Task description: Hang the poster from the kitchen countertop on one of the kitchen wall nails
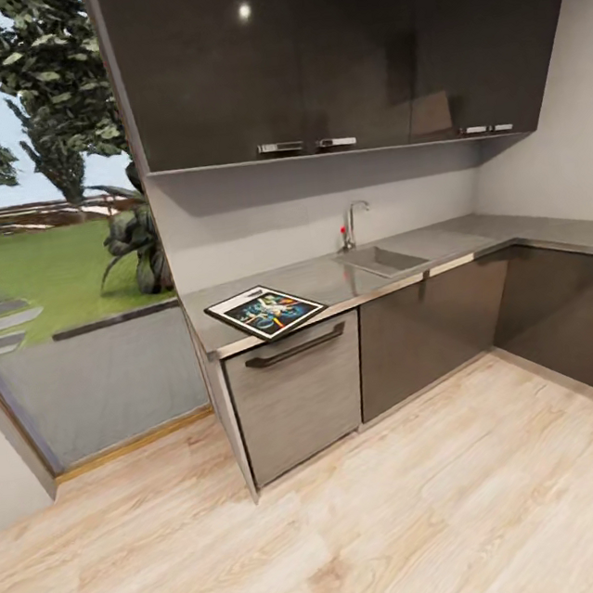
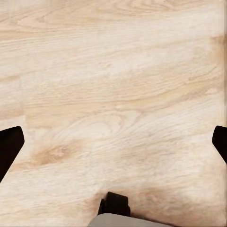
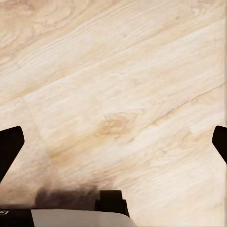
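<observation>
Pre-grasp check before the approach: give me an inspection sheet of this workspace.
Surface: kitchen countertop, grey metal, L-shaped, with inset sink and chrome tap.
Job's things: poster lies flat near the countertop's left end, close to the front edge; wall nails not made out.
Clutter: a small red item beside the tap; too small to identify.
Grippers: left tool and right tool both open, empty, fingers spread over bare wood floor.
Cables: nothing seen.
Surroundings: dark upper cabinets, dark base cabinets, a handled front under the poster, large window onto a garden at left.
</observation>
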Available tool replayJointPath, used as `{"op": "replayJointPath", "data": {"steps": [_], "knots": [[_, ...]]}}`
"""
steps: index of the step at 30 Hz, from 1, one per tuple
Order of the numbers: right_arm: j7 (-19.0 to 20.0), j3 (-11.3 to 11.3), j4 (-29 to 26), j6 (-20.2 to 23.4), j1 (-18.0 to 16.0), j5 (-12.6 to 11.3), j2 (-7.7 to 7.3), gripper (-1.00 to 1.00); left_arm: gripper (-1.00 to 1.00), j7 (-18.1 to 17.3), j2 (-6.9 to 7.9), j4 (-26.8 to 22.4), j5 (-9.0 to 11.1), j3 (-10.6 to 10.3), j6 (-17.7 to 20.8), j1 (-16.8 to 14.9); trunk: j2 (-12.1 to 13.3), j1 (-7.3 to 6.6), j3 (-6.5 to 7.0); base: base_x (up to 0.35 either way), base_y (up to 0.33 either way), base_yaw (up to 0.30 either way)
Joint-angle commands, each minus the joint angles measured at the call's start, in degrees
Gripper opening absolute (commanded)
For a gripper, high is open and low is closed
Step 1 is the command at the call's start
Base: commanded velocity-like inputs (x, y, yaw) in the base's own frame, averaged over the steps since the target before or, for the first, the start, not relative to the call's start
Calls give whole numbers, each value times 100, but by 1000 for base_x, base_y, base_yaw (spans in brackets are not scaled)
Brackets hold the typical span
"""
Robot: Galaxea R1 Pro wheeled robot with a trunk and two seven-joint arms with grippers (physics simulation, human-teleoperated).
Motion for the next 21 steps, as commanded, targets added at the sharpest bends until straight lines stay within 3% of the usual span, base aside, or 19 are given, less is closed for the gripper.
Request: {"op": "replayJointPath", "data": {"steps": [1, 12, 17, 21], "knots": [[-1, 4, 5, -18, -3, 1, -1, 100, 100, -1, -5, -8, 0, 16, -7, 1, -2, 4, -5, 340, -127, 0], [-1, 4, 8, -18, -3, 1, -1, 100, 100, 1, -5, -8, 0, 16, -99, 1, -2, 4, -5, 340, -127, 0], [-1, 4, 10, -18, -3, 1, -1, 100, 100, 1, -5, -11, -11, 11, -716, 1, -2, 4, -5, 308, -117, 0], [-1, 4, 11, -18, -3, 1, -1, 100, 100, 13, -5, -46, -35, -9, -1153, 1, -2, 4, -5, 89, -34, 0]]}}
